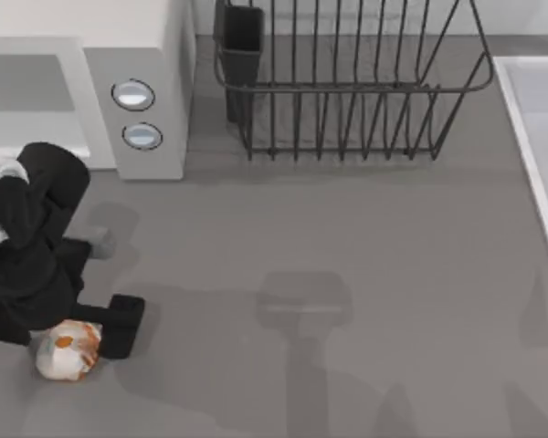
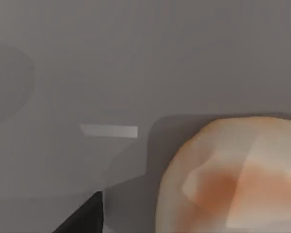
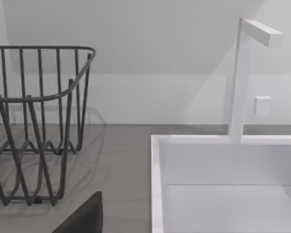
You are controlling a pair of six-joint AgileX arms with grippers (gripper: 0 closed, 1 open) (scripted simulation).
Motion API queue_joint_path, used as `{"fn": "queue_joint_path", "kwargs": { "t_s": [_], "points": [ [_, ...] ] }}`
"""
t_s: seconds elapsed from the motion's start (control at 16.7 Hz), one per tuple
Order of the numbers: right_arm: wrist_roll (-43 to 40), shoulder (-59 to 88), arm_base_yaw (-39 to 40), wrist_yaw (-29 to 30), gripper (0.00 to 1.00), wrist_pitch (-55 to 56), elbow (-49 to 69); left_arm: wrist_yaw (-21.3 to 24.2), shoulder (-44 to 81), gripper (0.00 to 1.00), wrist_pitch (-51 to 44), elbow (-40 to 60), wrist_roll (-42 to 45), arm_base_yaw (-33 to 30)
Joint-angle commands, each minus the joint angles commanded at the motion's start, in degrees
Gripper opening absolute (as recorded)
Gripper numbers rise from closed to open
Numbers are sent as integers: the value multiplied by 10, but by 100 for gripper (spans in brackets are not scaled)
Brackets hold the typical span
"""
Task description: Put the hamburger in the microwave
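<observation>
Resting on the table (image 1: 347, 274) at its front left, the hamburger (image 1: 68, 349) lies directly against the left gripper (image 1: 91, 342), partly under the arm. One dark finger (image 1: 123, 324) stands just right of the bun; the opposite finger is hidden, so whether the fingers are apart or clamped cannot be told. The microwave (image 1: 146, 82) stands at rear left, well apart.

Grey table (image 1: 347, 274), white sink (image 3: 223, 184), pale wall (image 3: 150, 63)
</observation>
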Motion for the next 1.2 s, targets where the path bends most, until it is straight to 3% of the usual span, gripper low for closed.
{"fn": "queue_joint_path", "kwargs": {
  "t_s": [0.36, 1.14, 1.2],
  "points": [
    [0, 0, 0, 0, 100, 0, 0, 0, 19, 100, 32, -17, 0, 0],
    [0, 0, 0, 0, 100, 0, 0, 0, 19, 2, 32, -17, 0, 0],
    [0, 0, 0, 0, 100, 0, 0, 0, 19, 0, 32, -17, 0, 0]
  ]
}}
